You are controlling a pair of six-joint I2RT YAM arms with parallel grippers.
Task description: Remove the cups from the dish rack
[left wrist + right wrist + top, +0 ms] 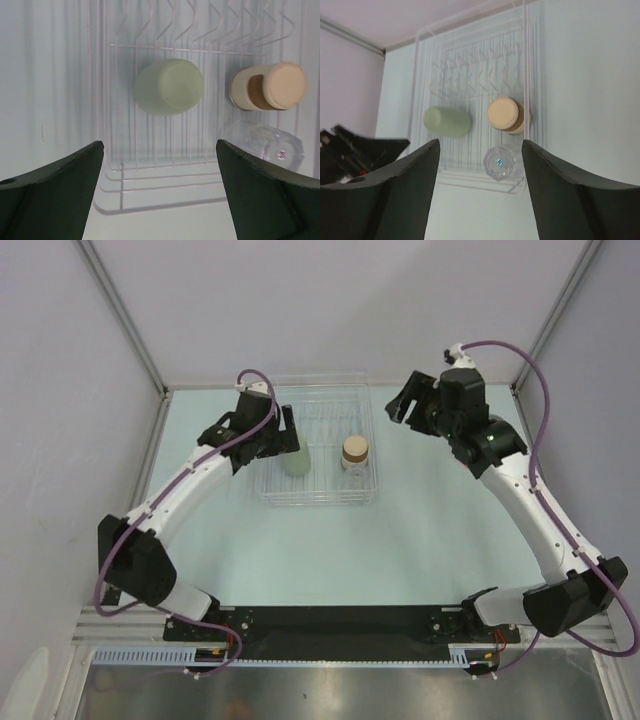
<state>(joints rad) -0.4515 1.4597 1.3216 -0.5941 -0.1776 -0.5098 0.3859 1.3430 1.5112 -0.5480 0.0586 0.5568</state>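
The transparent dish rack (322,490) sits at the table's middle back. A pale green cup (296,461) stands in its left half, and a clear cup and a tan cup in its right half. My left gripper (287,432) hovers over the rack's left side by the green cup (169,86), open and holding nothing (160,145). The tan cup (270,86) and the clear faceted cup (265,142) lie to its right. My right gripper (400,402) hangs open and apart from the rack's right rim; its view (481,142) looks down on the green cup (447,122) and the clear cup (500,161).
Grey walls with metal corner posts (125,315) close in the table at the back and sides. My left arm (355,150) shows at the left edge of the right wrist view. Pale bare tabletop (330,550) lies between the rack and the arm bases.
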